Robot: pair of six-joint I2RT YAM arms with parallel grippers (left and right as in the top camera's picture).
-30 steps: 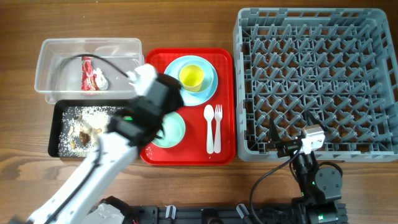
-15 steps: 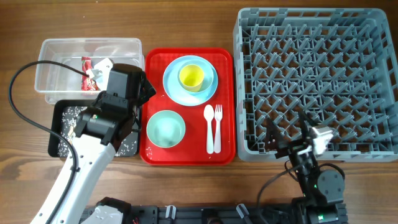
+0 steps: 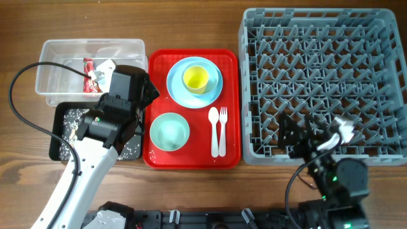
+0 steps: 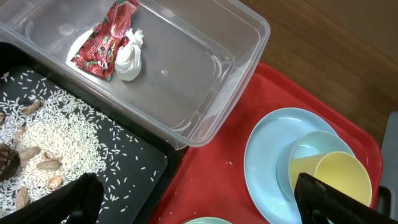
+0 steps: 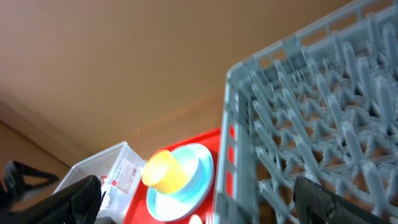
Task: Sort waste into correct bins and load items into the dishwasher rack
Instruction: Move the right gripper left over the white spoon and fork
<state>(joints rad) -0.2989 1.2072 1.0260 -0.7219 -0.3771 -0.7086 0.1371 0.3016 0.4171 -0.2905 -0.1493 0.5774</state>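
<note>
The clear tub (image 3: 92, 49) holds the red wrapper (image 3: 89, 75) and the white paper scrap (image 4: 129, 56). The black tub (image 3: 58, 145) holds rice with brown bits (image 4: 50, 124). On the red tray (image 3: 229, 102), the yellow cup (image 3: 196, 77) sits in the pale blue bowl (image 4: 308, 149) on the light blue plate (image 3: 181, 92). The mint bowl (image 3: 170, 131) and the white fork and spoon (image 3: 218, 130) lie in front. My left gripper (image 4: 199, 211) is open and empty over the edge between tubs and tray. My right gripper (image 5: 202, 205) is open and empty, raised at the grey rack's (image 3: 324, 83) near edge.
The left arm (image 3: 95, 152) crosses the black tub, with its cable (image 3: 25, 95) looping to the left. The right arm (image 3: 331, 172) stands at the table's front right. The rack holds nothing. Bare wood shows around the tubs and the rack.
The left arm swung left from over the mint bowl to over the tubs' edge, then stayed still. The right arm rose and turned near the rack's front edge.
</note>
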